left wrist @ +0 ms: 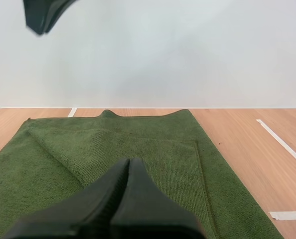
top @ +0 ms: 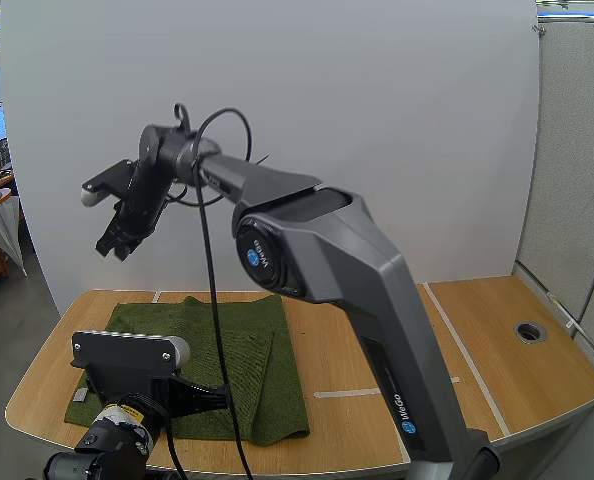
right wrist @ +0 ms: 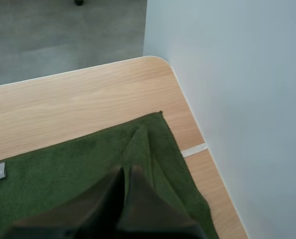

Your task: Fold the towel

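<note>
A: Where does the towel lie?
B: The green towel (top: 247, 360) lies flat on the left half of the wooden table (top: 497, 340). One layer is folded over on it, and a grey tag (top: 80, 396) sits at its near left corner.
A: And the grippers?
B: The left gripper (left wrist: 127, 169) sits low over the towel's near edge, its fingers pressed together on nothing. The right gripper (top: 117, 243) hangs high above the towel's far left corner, slightly open and empty.
</note>
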`<state>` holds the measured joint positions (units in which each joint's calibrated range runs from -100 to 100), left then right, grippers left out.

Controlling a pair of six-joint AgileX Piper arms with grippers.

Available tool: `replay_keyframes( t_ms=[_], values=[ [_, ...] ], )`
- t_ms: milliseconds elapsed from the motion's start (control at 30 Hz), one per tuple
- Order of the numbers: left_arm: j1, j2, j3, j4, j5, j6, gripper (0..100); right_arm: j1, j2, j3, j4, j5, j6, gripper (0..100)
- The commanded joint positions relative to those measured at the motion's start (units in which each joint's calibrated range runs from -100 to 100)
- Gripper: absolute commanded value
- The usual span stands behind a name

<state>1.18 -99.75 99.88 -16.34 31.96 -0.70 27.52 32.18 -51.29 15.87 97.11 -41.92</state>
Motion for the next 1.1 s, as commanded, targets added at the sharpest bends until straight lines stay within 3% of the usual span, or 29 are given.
replay_keyframes(
  t_ms=[0, 333, 567, 800, 1067],
  values=[
    [0.13, -0.25, 0.12, 0.68, -0.68, -0.27, 0, -0.57, -8.78, 3.5, -5.04, 2.89, 0.95, 0],
    [0.13, -0.25, 0.12, 0.68, -0.68, -0.27, 0, -1.32, -27.13, 22.17, -9.04, 2.89, 4.4, 0],
    [0.13, -0.25, -0.44, 0.78, -3.43, 5.82, 0, -5.84, -43.18, 34.8, -7.77, 2.89, 5.4, 0],
    [0.13, -0.25, -8.0, 2.1, -5.51, 9.08, 0, -10.16, -57.75, 47.0, -7.96, 2.89, 5.4, 0],
    [0.13, -0.25, -18.2, 5.16, -5.12, 10.21, 0, -10.91, -72.57, 54.17, -8.05, 2.89, 9.18, 0]
  ],
)
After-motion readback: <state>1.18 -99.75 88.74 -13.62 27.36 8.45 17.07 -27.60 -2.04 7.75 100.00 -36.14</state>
